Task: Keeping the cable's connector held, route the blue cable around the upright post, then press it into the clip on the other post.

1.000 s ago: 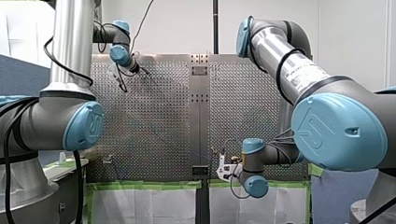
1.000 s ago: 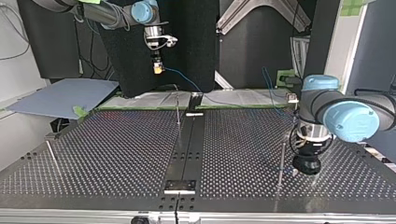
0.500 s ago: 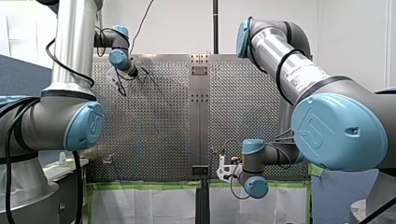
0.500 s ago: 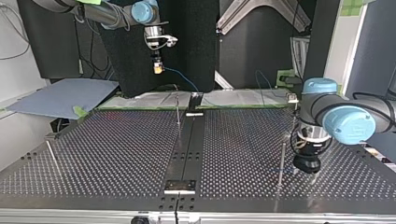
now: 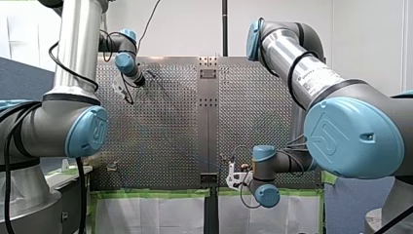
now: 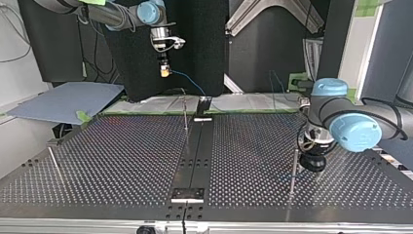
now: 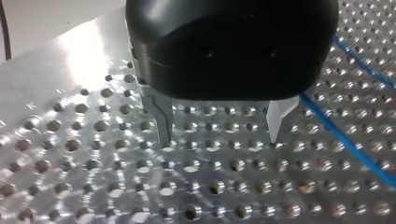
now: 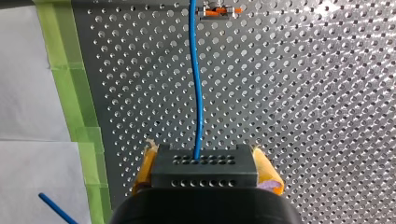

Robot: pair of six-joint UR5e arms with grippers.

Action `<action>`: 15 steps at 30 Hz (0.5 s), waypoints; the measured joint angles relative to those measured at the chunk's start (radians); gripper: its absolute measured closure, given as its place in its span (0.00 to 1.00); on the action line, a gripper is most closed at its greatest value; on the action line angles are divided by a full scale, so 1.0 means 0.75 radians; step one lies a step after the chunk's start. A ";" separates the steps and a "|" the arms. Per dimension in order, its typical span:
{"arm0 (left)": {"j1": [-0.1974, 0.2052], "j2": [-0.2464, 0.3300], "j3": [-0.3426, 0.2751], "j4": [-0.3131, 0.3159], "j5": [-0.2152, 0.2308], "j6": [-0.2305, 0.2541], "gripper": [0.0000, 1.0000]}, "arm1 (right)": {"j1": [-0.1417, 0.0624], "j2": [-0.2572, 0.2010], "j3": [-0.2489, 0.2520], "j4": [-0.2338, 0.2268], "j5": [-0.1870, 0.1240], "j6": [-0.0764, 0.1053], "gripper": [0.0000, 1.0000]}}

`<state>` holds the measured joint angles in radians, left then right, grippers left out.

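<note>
The blue cable comes straight out of the black connector. My right arm's jaws have that clamped between their yellow pads, so those jaws are closed on the connector. From there the cable runs ahead over the perforated surface and passes just beside a small orange-and-metal fitting. In the top view my right arm hangs in at the left with the connector held well above the surface. The cable drops away from it toward the surface's back edge, near a thin post by the middle rail. Over at that view's right, my left arm's jaws sit low, just beside another upright post; can't tell if they touch it. The left wrist view shows their metal fingers fairly wide apart with nothing between them, tips close to the surface. A stretch of the cable runs past on one side, outside the jaws. Green tape lines the surface's edge beside the right arm's jaws.
</note>
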<state>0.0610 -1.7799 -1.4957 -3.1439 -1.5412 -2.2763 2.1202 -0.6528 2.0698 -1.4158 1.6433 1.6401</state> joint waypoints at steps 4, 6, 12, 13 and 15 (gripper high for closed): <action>0.006 0.000 -0.031 -0.002 0.045 -0.047 0.00 | 0.000 0.000 0.000 0.001 0.000 0.000 1.00; 0.009 0.000 -0.050 0.015 0.072 -0.074 0.00 | 0.000 0.000 0.000 0.001 0.000 0.000 1.00; 0.015 0.000 -0.066 0.039 0.143 -0.146 0.00 | 0.000 0.000 0.000 0.002 0.000 0.000 1.00; 0.016 0.000 -0.066 0.040 0.154 -0.157 0.00 | 0.000 0.000 0.000 0.003 0.000 0.000 1.00; 0.020 0.001 -0.066 0.038 0.174 -0.181 0.00 | 0.000 0.000 0.000 0.003 0.000 -0.002 1.00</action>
<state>0.0760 -1.7795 -1.5455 -3.1155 -1.4110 -2.4123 2.1201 -0.6527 2.0701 -1.4135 1.6431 1.6387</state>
